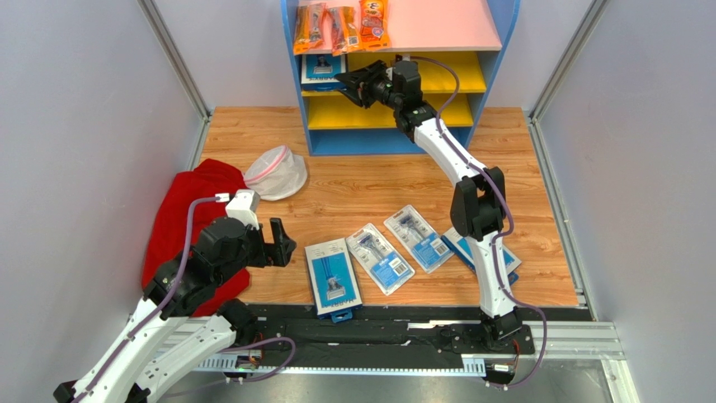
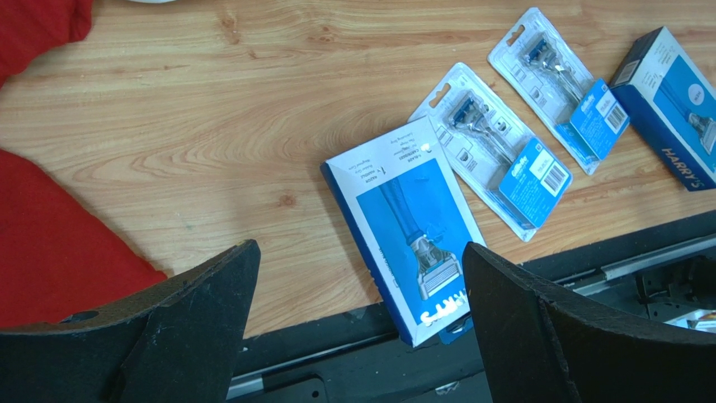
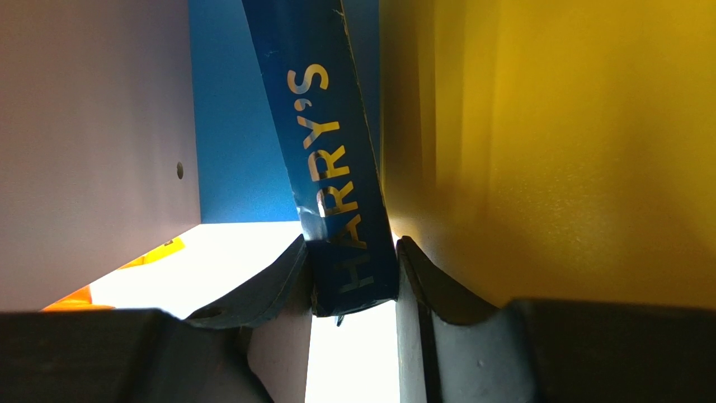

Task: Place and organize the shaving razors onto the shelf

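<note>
wooden table, razor packs, red cloth

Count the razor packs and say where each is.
5. One razor pack on the shelf's upper yellow level, in the right gripper; three on the table; one partly under the right arm.

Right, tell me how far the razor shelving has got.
Done: no pack looks released yet. In hand: the right fingers clamp a dark blue HARRY'S razor pack inside the blue-framed shelf. Left: four razor packs lying on the wooden table; left fingers open, empty.
</note>
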You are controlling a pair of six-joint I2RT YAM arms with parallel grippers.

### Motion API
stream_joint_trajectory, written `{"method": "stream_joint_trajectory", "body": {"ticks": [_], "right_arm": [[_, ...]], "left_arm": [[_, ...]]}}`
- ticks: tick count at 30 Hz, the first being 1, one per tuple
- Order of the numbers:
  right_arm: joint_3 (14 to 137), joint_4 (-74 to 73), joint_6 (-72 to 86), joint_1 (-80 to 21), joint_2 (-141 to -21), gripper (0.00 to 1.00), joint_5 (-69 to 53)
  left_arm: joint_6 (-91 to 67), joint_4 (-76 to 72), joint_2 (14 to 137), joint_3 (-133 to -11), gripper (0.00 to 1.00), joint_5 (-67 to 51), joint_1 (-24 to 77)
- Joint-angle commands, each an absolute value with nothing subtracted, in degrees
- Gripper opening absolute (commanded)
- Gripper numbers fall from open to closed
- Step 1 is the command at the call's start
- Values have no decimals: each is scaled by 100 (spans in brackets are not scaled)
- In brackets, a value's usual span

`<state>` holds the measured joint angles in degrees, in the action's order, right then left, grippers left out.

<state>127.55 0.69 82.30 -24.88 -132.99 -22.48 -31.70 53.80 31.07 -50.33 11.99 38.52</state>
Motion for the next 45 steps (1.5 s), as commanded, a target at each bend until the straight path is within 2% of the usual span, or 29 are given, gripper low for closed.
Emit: {"method": "stream_joint_trajectory", "body": {"ticks": [1, 3, 9, 18, 33, 37, 43, 45], "right_arm": [[13034, 44, 8209, -2531, -13280, 36, -2180], [12999, -130, 8104, -2540, -13202, 43, -2162], [12832, -421, 7814, -2540, -13017, 54, -2267], [11980, -545, 7427, -2523, -12534, 61, -2171], [11593, -536, 7260, -2522, -12235, 64, -2276], [11094, -308, 7286, -2514, -12059, 64, -2312], [10556, 474, 7497, -2496, -11733, 62, -2276], [10591, 658, 7567, -2496, -11751, 58, -2338]], "left_arm": [[-3076, 5186, 3103, -5027, 99, 1099, 3841], [-3076, 5185, 3103, -5019, 99, 1081, 3841], [-3059, 5159, 3102, -5010, 99, 1020, 3850], [-3059, 5133, 3103, -4992, 99, 941, 3841], [-3032, 5106, 3173, -4983, 99, 896, 3850], [-3024, 5106, 3173, -4983, 99, 870, 3841], [-3032, 5098, 3173, -4983, 98, 861, 3841], [-3024, 5098, 3182, -4983, 98, 861, 3850]]}}
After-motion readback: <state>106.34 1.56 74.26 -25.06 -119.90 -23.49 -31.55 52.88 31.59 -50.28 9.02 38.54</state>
